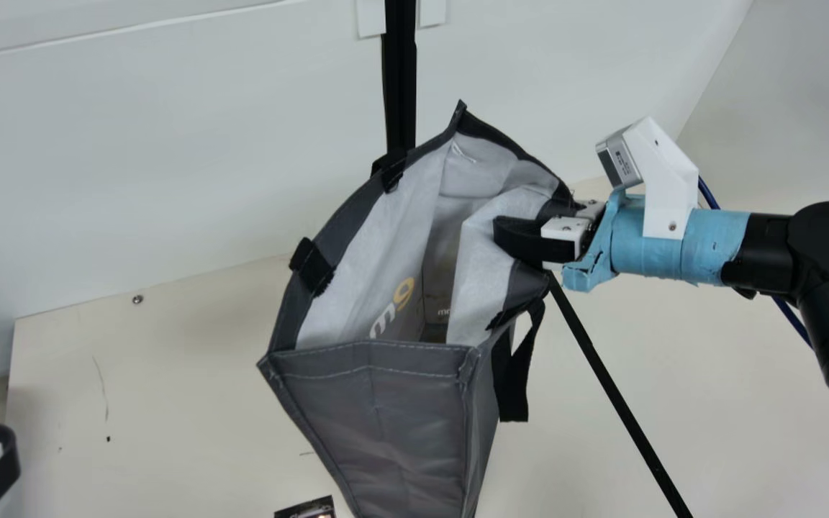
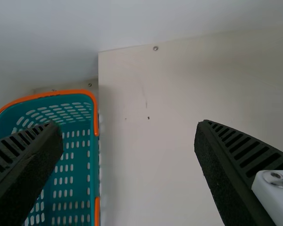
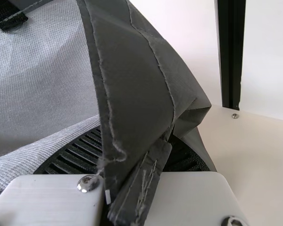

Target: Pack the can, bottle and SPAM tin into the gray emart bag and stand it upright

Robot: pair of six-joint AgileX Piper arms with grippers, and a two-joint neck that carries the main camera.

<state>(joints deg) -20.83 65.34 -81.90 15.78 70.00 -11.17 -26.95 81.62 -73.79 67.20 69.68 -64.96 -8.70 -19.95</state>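
1. Gray bag (image 1: 400, 424) lies to the left of the right fingers (image 1: 533, 246), the nearer pair; its long mouth gapes, so loading would likely need that side held out.
2. Right fingers: clamped on its side rim.
3. Left fingers (image 2: 231, 165): wide apart, empty, near the basket (image 2: 52, 92).

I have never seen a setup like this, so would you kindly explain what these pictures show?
This is a two-armed robot at a cream table. The main view comes from a camera on its neck, the other two from cameras on its wrists. The right claw grips the edge of a gray bag, whose mouth gapes open. The left claw is open and empty, with a teal basket beside the table. Near the bag, part of a dark printed item shows, too little to identify.
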